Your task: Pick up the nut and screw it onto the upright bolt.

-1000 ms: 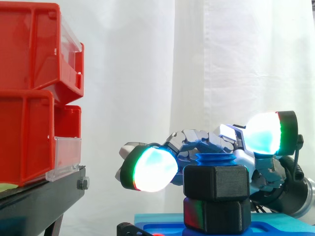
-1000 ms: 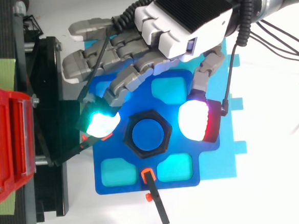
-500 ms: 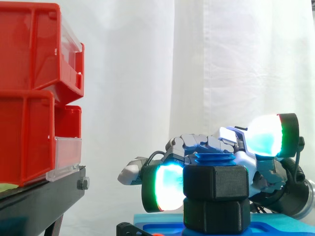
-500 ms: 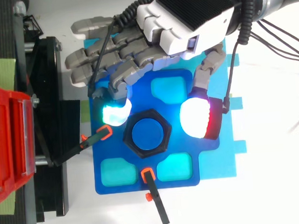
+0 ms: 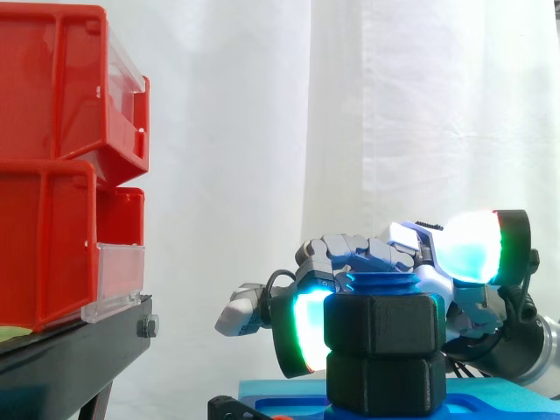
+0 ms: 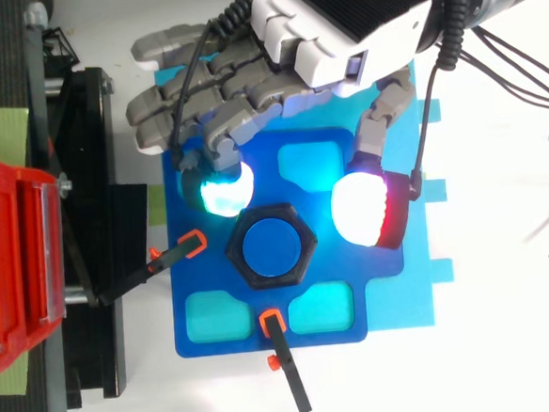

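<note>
Black hexagonal nut (image 5: 382, 324) threaded on the upright blue plastic bolt (image 5: 380, 282), bore axis vertical, above a second black hexagonal collar (image 5: 382, 383) on the blue base plate (image 6: 374, 284). The robot hand (image 6: 337, 22) is released, its glowing pads (image 6: 225, 192) flanking the nut without clasping it. The nut hides the bolt's shank, and contact at the cyan pad is hard to judge.

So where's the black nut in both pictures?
Side view: low, right of middle, the nut is the upper black hexagon.
Top view: the nut is the black ring at the middle of the blue plate.
Shared landmark: the blue bolt through it.
</note>
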{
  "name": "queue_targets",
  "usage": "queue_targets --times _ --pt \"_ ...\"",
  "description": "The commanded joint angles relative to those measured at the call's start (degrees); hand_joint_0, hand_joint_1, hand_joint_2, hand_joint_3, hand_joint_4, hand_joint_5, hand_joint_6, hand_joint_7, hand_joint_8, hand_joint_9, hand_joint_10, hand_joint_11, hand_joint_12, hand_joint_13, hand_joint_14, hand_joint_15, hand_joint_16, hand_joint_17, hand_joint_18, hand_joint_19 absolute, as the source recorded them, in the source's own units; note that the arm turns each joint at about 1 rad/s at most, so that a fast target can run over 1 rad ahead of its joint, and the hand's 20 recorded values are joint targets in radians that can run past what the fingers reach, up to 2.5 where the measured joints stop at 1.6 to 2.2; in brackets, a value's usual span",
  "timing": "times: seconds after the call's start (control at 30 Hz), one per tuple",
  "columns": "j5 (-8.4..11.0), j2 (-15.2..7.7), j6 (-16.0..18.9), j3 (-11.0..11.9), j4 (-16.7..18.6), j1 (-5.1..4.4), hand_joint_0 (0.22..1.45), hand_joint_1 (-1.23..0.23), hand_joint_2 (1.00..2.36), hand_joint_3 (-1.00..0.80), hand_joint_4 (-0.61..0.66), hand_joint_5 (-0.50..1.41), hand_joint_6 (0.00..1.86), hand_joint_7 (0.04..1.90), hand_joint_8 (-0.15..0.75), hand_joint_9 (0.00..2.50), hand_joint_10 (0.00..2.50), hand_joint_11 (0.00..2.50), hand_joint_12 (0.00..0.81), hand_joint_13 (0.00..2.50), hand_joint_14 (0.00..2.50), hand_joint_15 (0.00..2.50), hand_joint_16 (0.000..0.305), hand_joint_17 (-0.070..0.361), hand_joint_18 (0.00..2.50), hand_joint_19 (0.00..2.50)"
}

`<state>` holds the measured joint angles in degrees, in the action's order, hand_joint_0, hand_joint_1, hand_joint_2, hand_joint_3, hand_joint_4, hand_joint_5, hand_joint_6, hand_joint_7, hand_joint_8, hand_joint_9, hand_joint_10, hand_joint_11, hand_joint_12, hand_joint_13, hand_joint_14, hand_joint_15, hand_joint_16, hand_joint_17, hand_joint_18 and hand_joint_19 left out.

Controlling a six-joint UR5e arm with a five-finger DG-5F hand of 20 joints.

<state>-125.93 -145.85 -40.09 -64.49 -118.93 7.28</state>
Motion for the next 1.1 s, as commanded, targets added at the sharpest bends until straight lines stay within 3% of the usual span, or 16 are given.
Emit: queue_targets --times 0.0,0.37,0.43,0.5,0.6,0.67,0.83,1.07 --pt "-0.28 0.0 0.0 0.3 0.0 0.19 0.44 -0.22 1.00 -0.50 0.24 -0.11 0.50 1.32 0.304 0.58 0.00 0.00 0.341 0.44 0.00 0.00 0.046 0.104 0.13 0.00" --pt "-1.42 0.0 0.4 1.3 0.0 0.72 0.44 -0.24 1.00 -0.50 0.28 -0.08 0.66 1.04 0.316 0.76 0.00 0.00 0.326 0.53 0.00 0.00 0.043 0.097 0.23 0.00" --pt "-1.42 -0.1 0.4 1.3 0.0 0.81 0.44 -0.24 1.00 -0.50 0.27 -0.08 0.65 1.06 0.317 0.77 0.00 0.00 0.326 0.53 0.00 0.00 0.043 0.097 0.23 0.00" --pt "-1.42 0.0 0.4 1.4 0.0 0.81 0.44 -0.24 1.00 -0.50 0.25 -0.07 0.51 1.30 0.309 0.76 0.00 0.00 0.328 0.53 0.00 0.00 0.043 0.097 0.23 0.00" --pt "-1.42 0.0 0.4 1.5 0.0 0.81 0.44 -0.22 1.00 -0.50 0.27 -0.14 0.50 1.04 0.275 0.63 0.00 0.00 0.325 0.41 0.00 0.00 0.047 0.106 0.14 0.00" --pt "-1.51 0.0 0.4 1.7 0.0 0.81 0.42 -0.19 1.00 -0.50 0.20 -0.20 0.50 0.73 0.229 0.36 0.00 0.00 0.341 0.16 0.00 0.00 0.051 0.115 0.00 0.00" --pt "-2.83 -0.1 0.8 2.8 0.0 1.25 0.41 -0.16 1.00 -0.50 0.12 -0.24 0.50 0.61 0.199 0.18 0.00 0.00 0.349 0.01 0.00 0.00 0.052 0.117 0.00 0.00" --pt "-2.83 -0.1 1.0 2.6 -0.3 1.07 0.41 -0.16 1.00 -0.50 0.11 -0.24 0.50 0.60 0.198 0.13 0.00 0.00 0.352 0.00 0.00 0.00 0.053 0.119 0.00 0.00"
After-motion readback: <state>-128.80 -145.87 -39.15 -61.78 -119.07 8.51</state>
